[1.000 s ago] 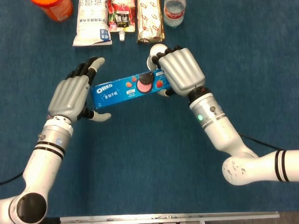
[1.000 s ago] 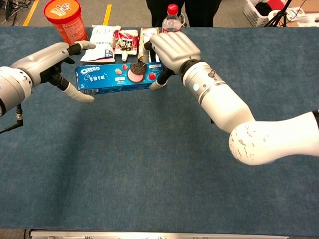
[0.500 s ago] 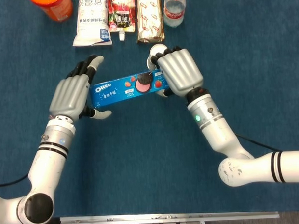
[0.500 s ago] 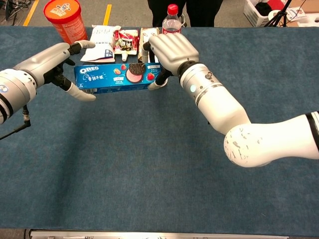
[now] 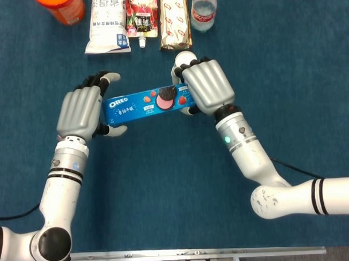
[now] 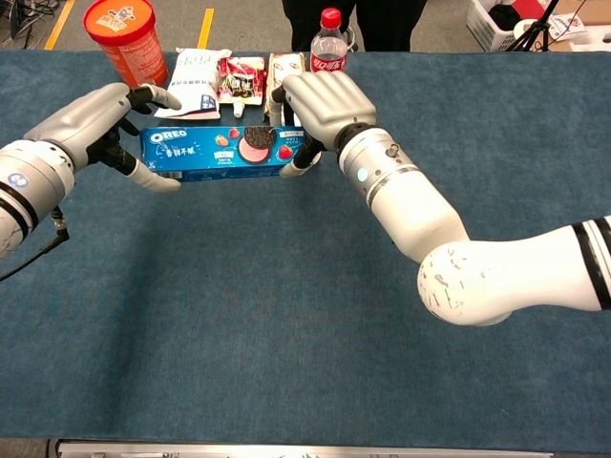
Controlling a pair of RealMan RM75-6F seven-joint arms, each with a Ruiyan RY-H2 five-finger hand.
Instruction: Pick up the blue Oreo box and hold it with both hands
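Note:
The blue Oreo box (image 5: 140, 106) (image 6: 212, 153) lies lengthwise between my two hands, raised off the blue table. My right hand (image 5: 205, 86) (image 6: 323, 103) grips its right end, fingers over the top and thumb underneath. My left hand (image 5: 80, 111) (image 6: 88, 119) sits at the box's left end. Its fingers (image 5: 102, 80) reach past the far edge and its thumb (image 5: 116, 131) lies just under the near edge. The fingers stay spread wider than the box, with a gap above it in the chest view.
Along the far edge stand an orange canister (image 6: 126, 36), a white pouch (image 6: 194, 84), a red snack packet (image 6: 239, 76), a brown wrapped bar (image 5: 176, 20) and a cola bottle (image 6: 328, 48). They are close behind the box and my right hand.
My right hand has carried the box a little left and nearer. My left hand has stayed at the box's left end, which still sits between its fingers and thumb.

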